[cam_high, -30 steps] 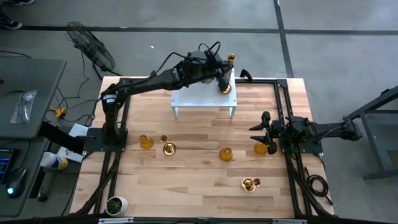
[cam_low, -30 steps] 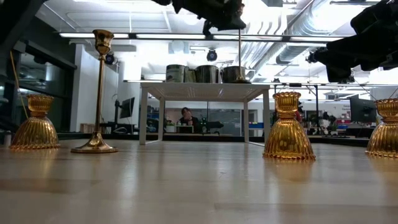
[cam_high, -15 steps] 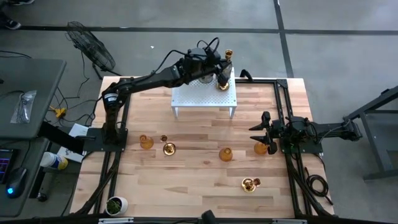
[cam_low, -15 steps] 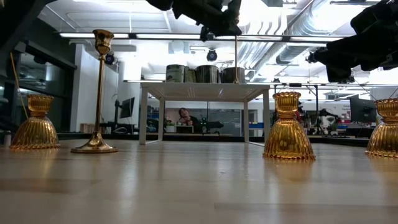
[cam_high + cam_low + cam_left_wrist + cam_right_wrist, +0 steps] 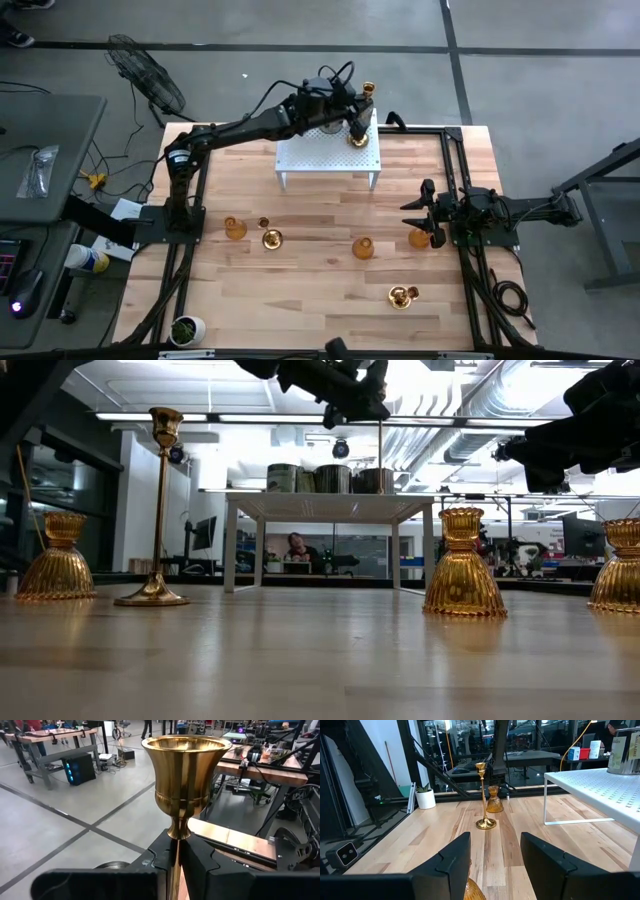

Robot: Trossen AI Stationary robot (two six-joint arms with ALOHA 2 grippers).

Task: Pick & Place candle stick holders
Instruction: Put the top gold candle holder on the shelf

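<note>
Brass gleams at the heart of this moment: a tall slim gold holder [image 5: 183, 775] stands upright on the right end of the white perforated stand [image 5: 328, 153], at about twelve o'clock on the table [image 5: 300, 290]. The left gripper [image 5: 352, 122] is clamped around its thin stem just under the cup, the two dark fingers [image 5: 200, 862] pressing it from both sides. Whether its foot fully rests on the stand is hard to judge from above. Three silver-grey cans [image 5: 332, 478] sit in a row on the stand's far edge in the low view.

On the table, an amber glass cup [image 5: 235, 229] stands at nine o'clock, with a second tall gold holder [image 5: 271, 238] just beside it toward the centre. Another amber cup [image 5: 363, 248] stands near the middle, and a gold stemmed holder [image 5: 402, 296] stands at about five o'clock.

The right gripper [image 5: 418, 212] waits at three o'clock, jaws parted, hovering over a further amber cup [image 5: 419, 238] without gripping it.

A small potted plant [image 5: 186, 328] sits at seven o'clock.
</note>
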